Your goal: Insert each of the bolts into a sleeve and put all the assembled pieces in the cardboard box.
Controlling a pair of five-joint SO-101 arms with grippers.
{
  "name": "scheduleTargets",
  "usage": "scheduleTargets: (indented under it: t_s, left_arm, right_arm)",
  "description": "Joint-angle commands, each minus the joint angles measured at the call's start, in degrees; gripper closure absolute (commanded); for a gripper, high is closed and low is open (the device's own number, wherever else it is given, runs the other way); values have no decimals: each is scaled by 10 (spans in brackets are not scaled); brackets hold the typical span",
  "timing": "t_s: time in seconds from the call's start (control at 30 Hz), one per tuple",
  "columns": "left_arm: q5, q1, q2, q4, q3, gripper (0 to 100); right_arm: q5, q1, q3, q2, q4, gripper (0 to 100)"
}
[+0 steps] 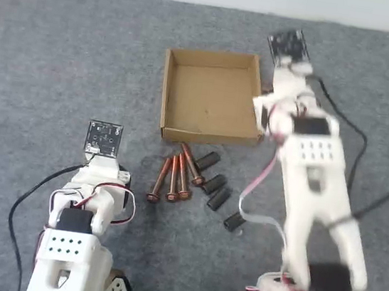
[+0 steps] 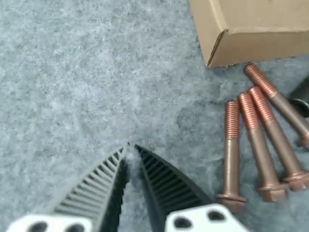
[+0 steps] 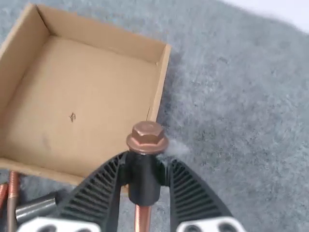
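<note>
Right claw around black-sleeved copper bolt

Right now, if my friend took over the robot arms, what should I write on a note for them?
Left gripper: shut and empty, over the grey mat beside the loose bolts.
Right gripper: shut on one assembled piece, a bolt inside a black sleeve, held by the rim of the cardboard box.
Things: four loose bolts and four loose sleeves lie in front of the box, which holds nothing.
Done: one bolt sleeved.
Left: drop that piece in the box, then sleeve and box the other four.
</note>
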Motion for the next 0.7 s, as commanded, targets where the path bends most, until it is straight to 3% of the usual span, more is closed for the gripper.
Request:
scheduleTargets:
  t_s: [0.0, 0.37, 0.67]
  left_arm:
    - [-6, 3, -11, 4, -8, 988]
    - [-7, 5, -11, 2, -8, 988]
    - [-33, 6, -11, 1, -8, 988]
  right_arm:
    - [9, 4, -185, 94, 43, 993]
    - [7, -3, -592, 431, 182, 992]
    - [-20, -31, -825, 618, 255, 992]
